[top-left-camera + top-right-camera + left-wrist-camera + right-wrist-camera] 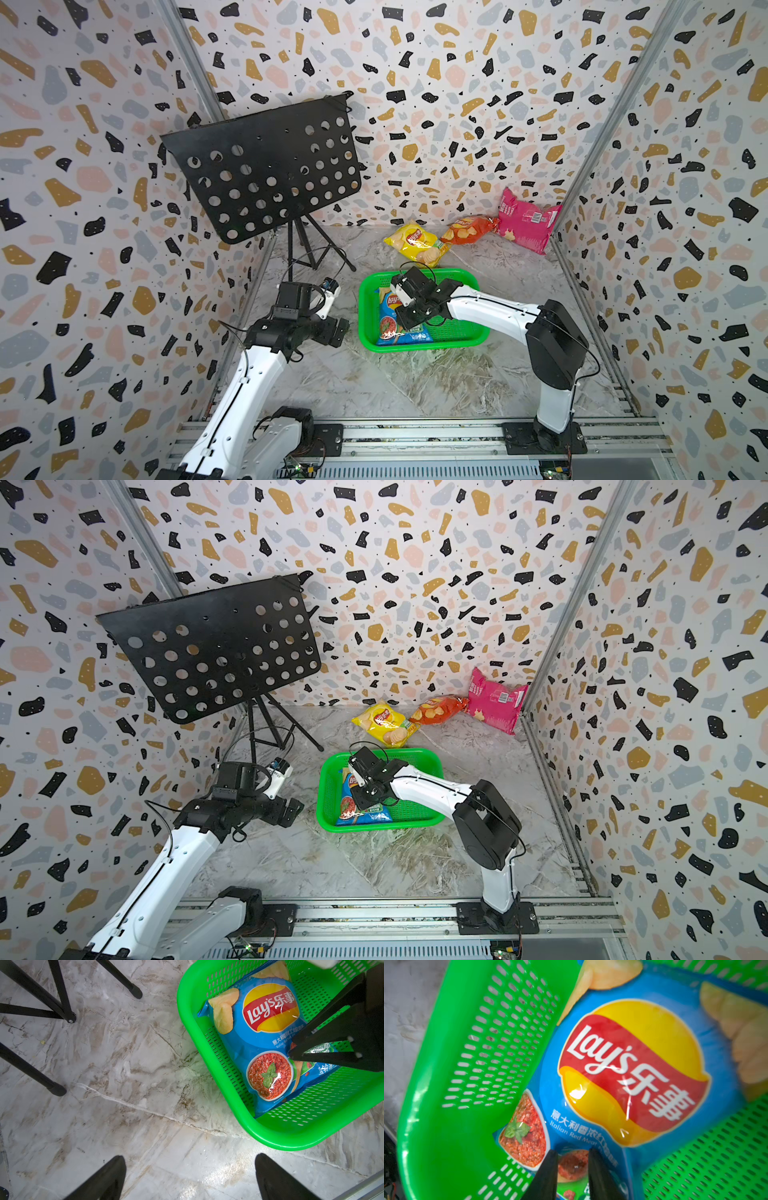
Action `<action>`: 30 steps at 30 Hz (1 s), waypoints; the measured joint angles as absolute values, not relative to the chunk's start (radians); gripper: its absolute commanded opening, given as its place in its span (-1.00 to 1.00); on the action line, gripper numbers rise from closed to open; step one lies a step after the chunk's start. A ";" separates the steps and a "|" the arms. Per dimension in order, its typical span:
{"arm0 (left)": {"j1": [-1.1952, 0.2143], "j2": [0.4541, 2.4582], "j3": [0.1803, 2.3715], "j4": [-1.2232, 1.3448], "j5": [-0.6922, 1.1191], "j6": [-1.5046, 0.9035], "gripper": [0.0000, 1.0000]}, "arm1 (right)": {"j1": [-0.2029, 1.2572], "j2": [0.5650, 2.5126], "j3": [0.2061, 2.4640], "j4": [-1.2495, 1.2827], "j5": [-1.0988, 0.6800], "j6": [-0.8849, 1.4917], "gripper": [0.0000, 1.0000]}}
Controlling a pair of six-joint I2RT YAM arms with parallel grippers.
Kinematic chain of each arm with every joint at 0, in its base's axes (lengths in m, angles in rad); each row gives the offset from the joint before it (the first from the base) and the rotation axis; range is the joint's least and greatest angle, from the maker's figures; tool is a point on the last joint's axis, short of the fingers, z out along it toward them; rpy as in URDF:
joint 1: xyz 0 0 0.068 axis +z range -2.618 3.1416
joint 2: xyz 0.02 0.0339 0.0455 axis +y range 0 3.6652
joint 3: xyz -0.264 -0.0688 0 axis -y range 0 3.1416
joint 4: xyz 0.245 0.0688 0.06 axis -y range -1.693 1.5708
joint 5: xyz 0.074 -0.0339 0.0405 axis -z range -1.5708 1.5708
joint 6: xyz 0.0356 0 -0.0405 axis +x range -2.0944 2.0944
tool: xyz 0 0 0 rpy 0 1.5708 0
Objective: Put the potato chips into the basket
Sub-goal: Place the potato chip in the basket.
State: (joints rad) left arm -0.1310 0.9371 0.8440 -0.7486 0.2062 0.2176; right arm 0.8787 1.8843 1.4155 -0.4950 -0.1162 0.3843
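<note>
A blue potato chips bag (pixel 388 334) (pixel 239 1047) (pixel 633 1068) lies in the left half of the green basket (pixel 419 347) (pixel 291 1138) (pixel 446 1064). My right gripper (pixel 405 322) (pixel 573 1154) is down on the bag's lower part. Its fingers stand a narrow gap apart with the bag's surface between them, and I cannot tell if they pinch it. My left gripper (pixel 338 330) (pixel 190 1159) hangs open and empty over the floor just left of the basket. Yellow (pixel 413 241), orange-red (pixel 469 228) and pink (pixel 525 222) potato chips bags lie at the back right, outside the basket.
A black music stand (pixel 266 166) with a perforated plate stands at the back left; its tripod legs (pixel 62 1003) reach the marble floor near my left arm. Patterned walls enclose three sides. A metal rail (pixel 415 432) runs along the front.
</note>
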 measured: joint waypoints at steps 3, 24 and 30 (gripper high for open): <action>-0.131 0.937 0.844 -0.749 0.207 0.218 1.00 | 0.879 1.884 1.398 -0.467 -0.121 0.387 -0.32; -0.131 0.937 0.844 -0.749 0.207 0.218 1.00 | 0.850 1.755 1.552 -0.642 -0.060 0.335 0.00; -0.131 0.937 0.844 -0.749 0.207 0.218 1.00 | 0.712 1.719 1.612 -0.684 -0.075 0.342 -0.01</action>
State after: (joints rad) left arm -0.1310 0.9371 0.8440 -0.7486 0.2066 0.2176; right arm 0.7116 1.7191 1.6123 -0.6838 -0.0746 0.3420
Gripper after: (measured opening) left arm 0.998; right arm 0.499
